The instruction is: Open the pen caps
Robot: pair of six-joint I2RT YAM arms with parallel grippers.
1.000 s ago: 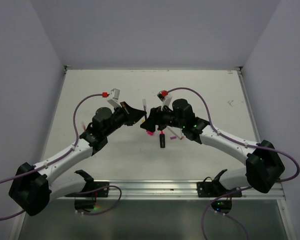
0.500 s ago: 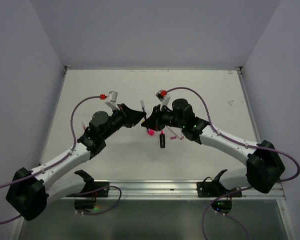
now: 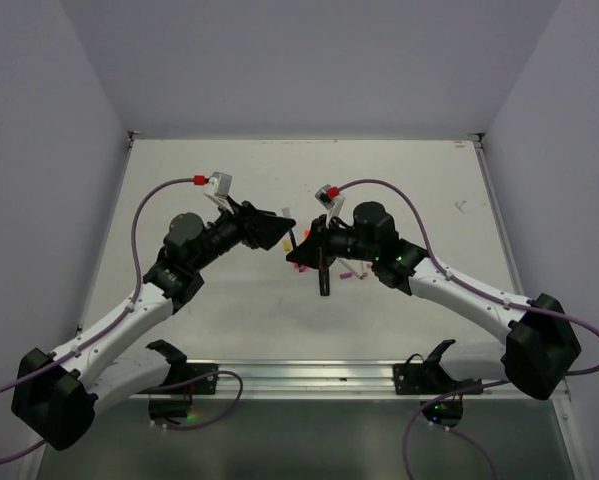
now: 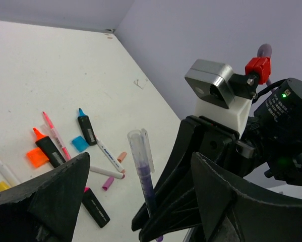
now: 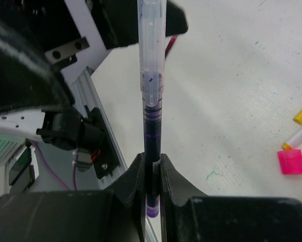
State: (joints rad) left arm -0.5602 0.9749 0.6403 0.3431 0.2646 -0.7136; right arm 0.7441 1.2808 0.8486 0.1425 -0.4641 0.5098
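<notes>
Your right jaws were shut on the lower end of the thin purple pen (image 5: 151, 132), and your left jaws stood wide open and empty on either side of its clear cap (image 4: 139, 151), so closing too low on the barrel could drag the whole pen out.

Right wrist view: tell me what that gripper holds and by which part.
The right gripper is shut on the thin purple pen, pinching its barrel near the tail end; the clear cap end stands free above.
</notes>
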